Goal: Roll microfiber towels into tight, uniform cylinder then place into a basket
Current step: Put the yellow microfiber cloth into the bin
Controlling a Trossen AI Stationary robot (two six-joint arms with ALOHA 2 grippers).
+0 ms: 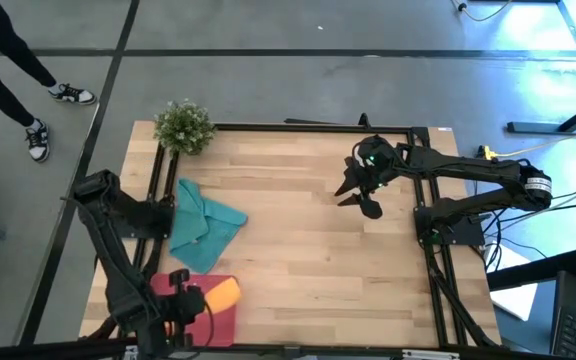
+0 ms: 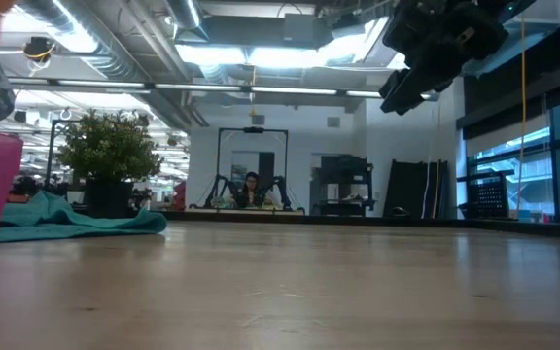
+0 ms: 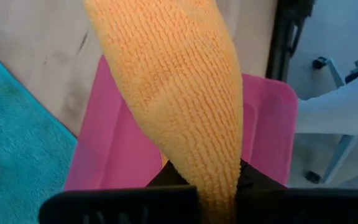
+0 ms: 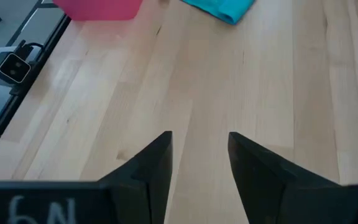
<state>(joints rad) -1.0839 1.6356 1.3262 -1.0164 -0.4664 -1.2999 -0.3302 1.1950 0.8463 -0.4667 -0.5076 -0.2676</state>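
Note:
The orange microfiber towel (image 3: 173, 87), rolled into a cylinder, hangs over the pink basket (image 3: 269, 124) at the table's near left corner, with my left gripper (image 1: 186, 302) shut on it. In the high view the roll (image 1: 224, 293) shows above the basket (image 1: 218, 322). The teal towel (image 1: 204, 226) lies crumpled and unrolled on the table beyond the basket. My right gripper (image 4: 199, 158) stands open above bare wood at the far right (image 1: 363, 195), holding nothing. My left gripper pinches one end of the orange roll (image 3: 219, 180) between its two fingers. The fingers slant downward and the roll runs on ahead of them, along their line. The roll is lifted clear, its free end (image 3: 148, 25) over the basket and the table beside it.
A small potted plant (image 1: 183, 126) stands at the far left corner of the table. A black frame rail (image 1: 428, 250) borders the wood. Bare wood (image 1: 318, 260) stretches between the two arms. A person's legs (image 1: 38, 90) show on the floor beyond the table's left.

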